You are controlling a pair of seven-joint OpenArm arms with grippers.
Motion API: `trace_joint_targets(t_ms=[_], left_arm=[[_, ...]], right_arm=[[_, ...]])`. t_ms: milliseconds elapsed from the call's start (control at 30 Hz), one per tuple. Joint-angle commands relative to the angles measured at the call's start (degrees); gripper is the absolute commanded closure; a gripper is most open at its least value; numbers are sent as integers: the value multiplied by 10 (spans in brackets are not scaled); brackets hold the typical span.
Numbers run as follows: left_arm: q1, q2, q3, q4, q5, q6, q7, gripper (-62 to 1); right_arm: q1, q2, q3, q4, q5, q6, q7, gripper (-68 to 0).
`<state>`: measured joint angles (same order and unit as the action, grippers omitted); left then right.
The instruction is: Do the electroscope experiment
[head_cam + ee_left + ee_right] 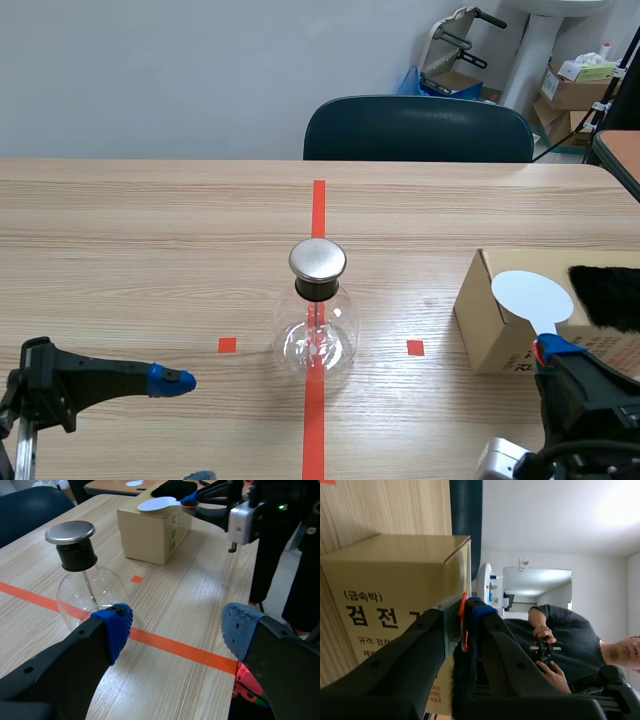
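The flask (pixel 316 340) is clear, glossy glass with a brushed metal cap (pixel 318 259) on a matt black stopper (pixel 319 289). The tabletop (pixel 150 250) is smooth, pale wood grain with a low sheen. The box (pixel 485 320) is matt brown cardboard. The white disc (pixel 530 295) looks smooth and flat, the black fur (pixel 605 295) shaggy. The left gripper (pixel 175 630) has blue, rubbery, dotted pads (pixel 114 630).

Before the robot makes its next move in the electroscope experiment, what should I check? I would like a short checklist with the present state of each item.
1. Right claw shut on white paddle: ok.
2. Paddle touching black fur on cardboard box: cannot tell.
3. Electroscope flask upright, metal cap on: ok.
4. Left claw open, apart from flask: ok.
5. Table between box and flask free of things: ok.
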<state>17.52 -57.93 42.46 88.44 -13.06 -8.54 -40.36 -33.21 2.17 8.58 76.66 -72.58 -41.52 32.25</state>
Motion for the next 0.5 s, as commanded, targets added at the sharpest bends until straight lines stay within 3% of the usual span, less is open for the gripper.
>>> trace_joint_targets(t_ms=[0,367,467], left_arm=[[0,0,0,10,-11,3,-4,-403],[0,-28,0,38,-37,33,21,-404],[-1,-37,0,40,-39,33,20,-441]], right_arm=[[2,2,5,8,-5,-33,-7,-17],[10,2,5,-3,-45,-33,-55,-17],[17,2,4,-13,-52,-33,-56,-17]])
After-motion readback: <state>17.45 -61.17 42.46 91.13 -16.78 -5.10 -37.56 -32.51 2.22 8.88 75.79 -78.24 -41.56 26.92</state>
